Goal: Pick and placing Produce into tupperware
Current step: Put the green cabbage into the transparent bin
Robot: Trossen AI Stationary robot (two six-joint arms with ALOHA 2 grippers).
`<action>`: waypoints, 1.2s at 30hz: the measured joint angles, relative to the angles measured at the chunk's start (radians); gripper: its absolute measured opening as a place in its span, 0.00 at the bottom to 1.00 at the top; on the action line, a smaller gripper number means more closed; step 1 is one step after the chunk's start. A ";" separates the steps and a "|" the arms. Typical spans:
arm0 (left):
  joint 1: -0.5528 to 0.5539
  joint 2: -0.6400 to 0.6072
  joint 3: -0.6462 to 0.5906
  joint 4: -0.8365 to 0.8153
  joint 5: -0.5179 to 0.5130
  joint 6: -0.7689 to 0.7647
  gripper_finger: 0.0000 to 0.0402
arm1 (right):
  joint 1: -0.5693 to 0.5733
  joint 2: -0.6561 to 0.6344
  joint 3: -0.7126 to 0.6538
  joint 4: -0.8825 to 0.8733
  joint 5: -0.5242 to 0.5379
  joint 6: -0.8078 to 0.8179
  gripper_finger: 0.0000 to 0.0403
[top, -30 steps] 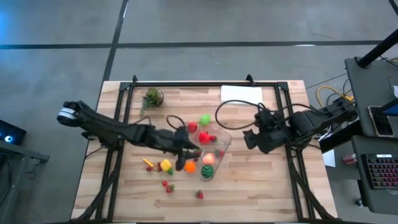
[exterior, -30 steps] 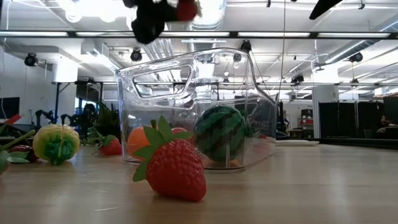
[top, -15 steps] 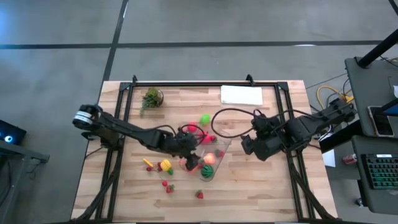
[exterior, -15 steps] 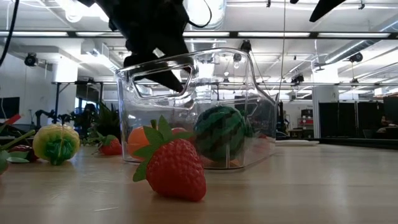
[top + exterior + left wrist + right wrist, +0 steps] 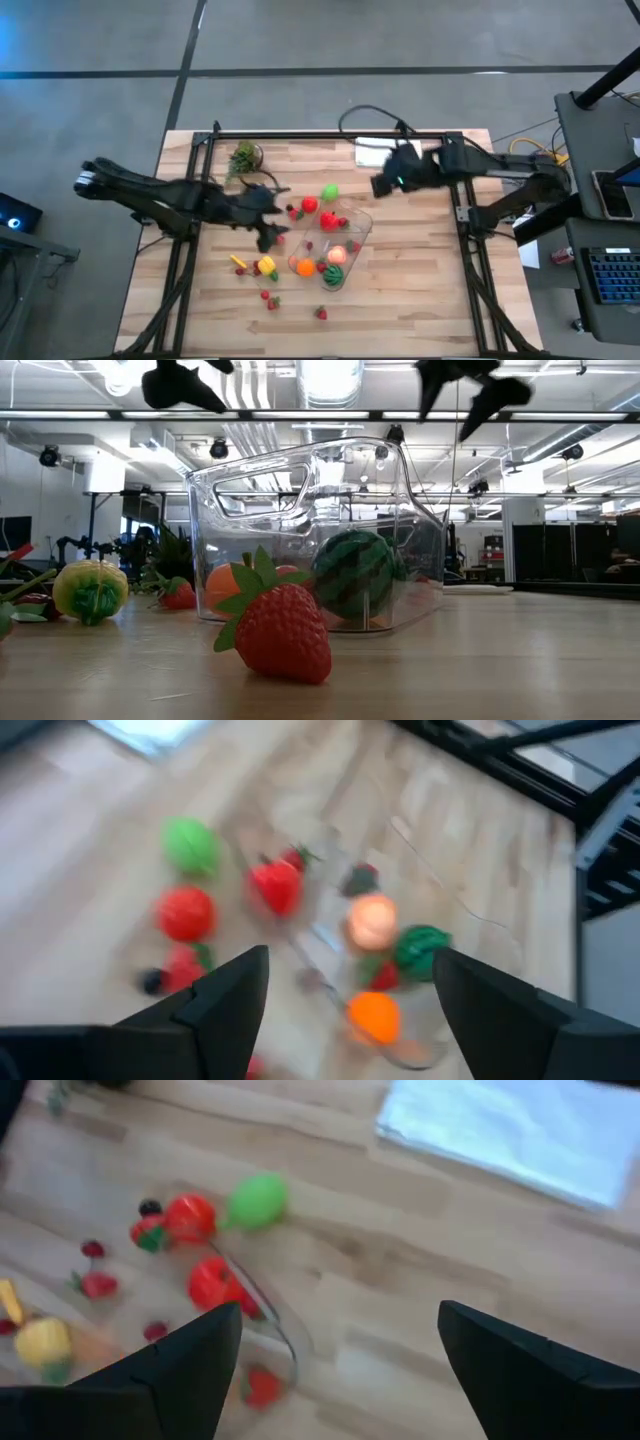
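You see both grippers, left (image 5: pixel 345 1010) and right (image 5: pixel 335 1370), with fingers apart and empty above the tupperware (image 5: pixel 352 222).

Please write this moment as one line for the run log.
left gripper: open, empty, beside tupperware | right gripper: open, empty, near white sheet | strawberry: on table

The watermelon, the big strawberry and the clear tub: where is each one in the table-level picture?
watermelon (image 5: pixel 352 576), low view, on its striped green front, seen through the tub wall.
big strawberry (image 5: pixel 281 632), low view, on its red body.
clear tub (image 5: pixel 262 490), low view, on its upper wall.
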 joint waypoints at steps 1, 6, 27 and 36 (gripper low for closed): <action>0.000 -0.031 -0.002 -0.018 -0.026 0.024 0.66 | -0.039 0.016 0.000 0.045 -0.028 -0.036 0.82; 0.001 -0.165 -0.003 -0.082 -0.107 0.100 0.66 | -0.202 0.135 0.000 0.263 -0.217 -0.143 0.81; 0.004 -0.383 -0.006 -0.178 -0.392 0.399 0.66 | -0.295 0.666 0.237 0.365 -0.417 -0.044 0.81; 0.004 -0.398 -0.006 -0.214 -0.414 0.408 0.66 | -0.292 0.780 0.343 0.255 -0.414 -0.033 0.81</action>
